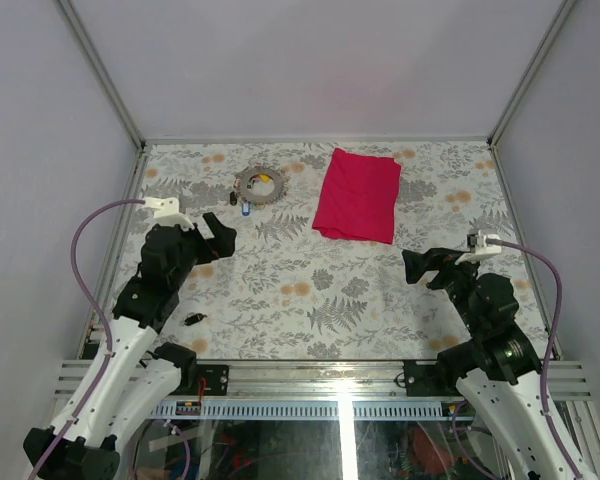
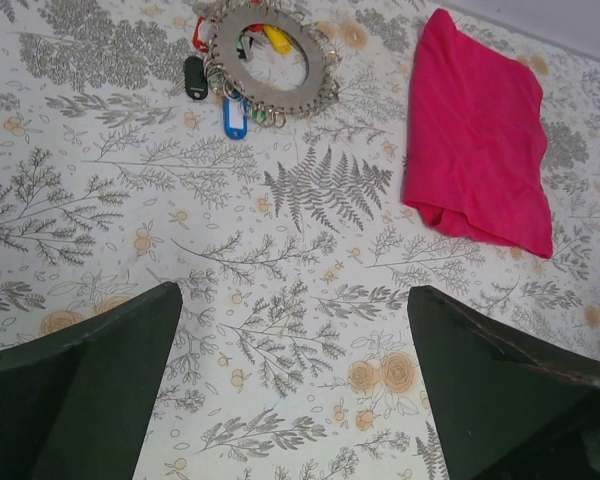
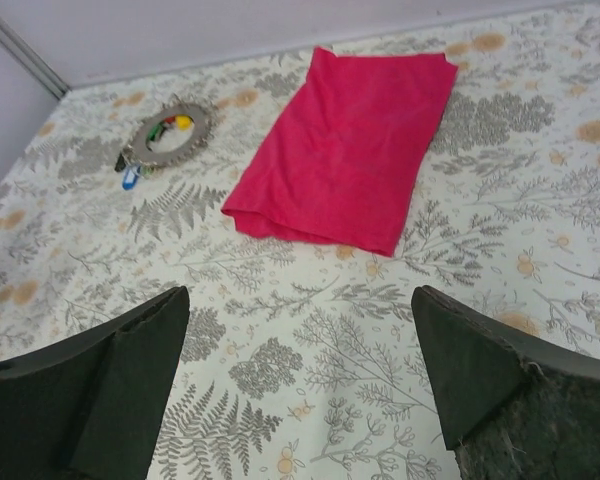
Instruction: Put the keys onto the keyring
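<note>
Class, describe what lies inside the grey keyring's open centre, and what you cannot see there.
Inside the keyring show a yellow key head, a sliver of green key head and bare patterned table. The metal band covers how those keys attach, so that is unseen.

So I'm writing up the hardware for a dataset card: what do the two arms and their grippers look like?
The left arm and right arm match: white lower links, black joint housings above, a white wrist mount and a looping lilac cable. The left gripper and right gripper are black. Up close, their two fingers look like dark wedge-shaped slabs. No markings are legible.
</note>
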{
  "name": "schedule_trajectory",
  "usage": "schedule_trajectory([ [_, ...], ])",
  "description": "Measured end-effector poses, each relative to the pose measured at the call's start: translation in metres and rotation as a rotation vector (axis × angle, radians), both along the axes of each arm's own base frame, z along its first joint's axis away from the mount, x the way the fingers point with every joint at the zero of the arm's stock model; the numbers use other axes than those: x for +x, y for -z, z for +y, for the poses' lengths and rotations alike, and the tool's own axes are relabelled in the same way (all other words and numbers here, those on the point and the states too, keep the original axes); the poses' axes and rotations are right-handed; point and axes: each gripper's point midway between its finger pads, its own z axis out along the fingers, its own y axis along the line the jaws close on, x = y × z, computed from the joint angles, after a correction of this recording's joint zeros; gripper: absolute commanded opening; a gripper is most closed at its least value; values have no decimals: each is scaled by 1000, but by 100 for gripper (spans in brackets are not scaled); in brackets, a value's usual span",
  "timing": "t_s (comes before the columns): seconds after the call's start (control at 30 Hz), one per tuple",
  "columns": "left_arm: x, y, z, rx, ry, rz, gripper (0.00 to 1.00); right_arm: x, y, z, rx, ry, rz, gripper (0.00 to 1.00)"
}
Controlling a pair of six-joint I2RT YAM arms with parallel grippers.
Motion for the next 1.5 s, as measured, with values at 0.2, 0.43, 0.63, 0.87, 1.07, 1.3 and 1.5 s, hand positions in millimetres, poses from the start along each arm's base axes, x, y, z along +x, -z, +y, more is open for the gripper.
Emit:
schedule_trajectory([
  [0.2,2,-12,4,1,-18,-50,100,8,20,3,-36,2,82,99],
  [0.43,9,-7,4,20,-25,-24,100,15,22,5,-37,2,97,99],
  [0.63,35,3,-14,36,33,65,100,25,47,6,-51,35,219,99],
  [0.87,74,20,-40,54,123,164,100,26,83,11,-59,46,400,99],
  [1.07,131,32,-67,71,201,233,100,22,79,19,-3,21,402,99],
  [1.3,190,80,-92,116,281,345,100,18,88,31,7,-46,454,99],
  [1.5,220,119,-99,169,312,417,100,14,90,37,13,-80,472,99],
])
